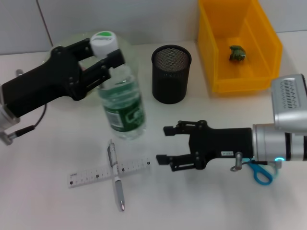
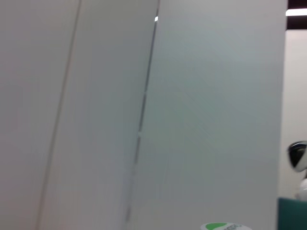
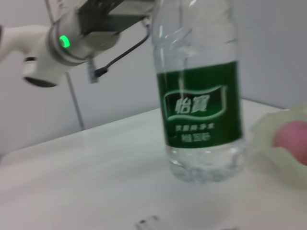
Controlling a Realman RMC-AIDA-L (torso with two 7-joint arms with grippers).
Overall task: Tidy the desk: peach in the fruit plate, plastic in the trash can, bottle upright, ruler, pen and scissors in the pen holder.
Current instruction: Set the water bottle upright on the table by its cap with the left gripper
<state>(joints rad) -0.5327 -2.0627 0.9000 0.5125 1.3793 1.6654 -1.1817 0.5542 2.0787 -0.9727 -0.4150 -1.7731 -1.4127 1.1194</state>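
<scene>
Bottle (image 1: 122,103): upright in the air above table (image 1: 201,206), neck clamped by left gripper (image 1: 109,60). Right gripper (image 1: 163,144): jaws apart, holding nothing, beside ruler (image 1: 108,172).

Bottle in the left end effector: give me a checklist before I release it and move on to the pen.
1. Bottle upright, base on the desk: not yet; it is held vertical above the desk in the right wrist view.
2. Left end effector clamped at the bottle's neck under the cap: ok.
3. Right end effector open and empty: ok.
4. Pen reachable: ok; it lies across the ruler, so the ruler may shift.
5. Pen holder upright: ok.
6. Scissors reachable: cannot tell; mostly hidden under the right arm.
</scene>
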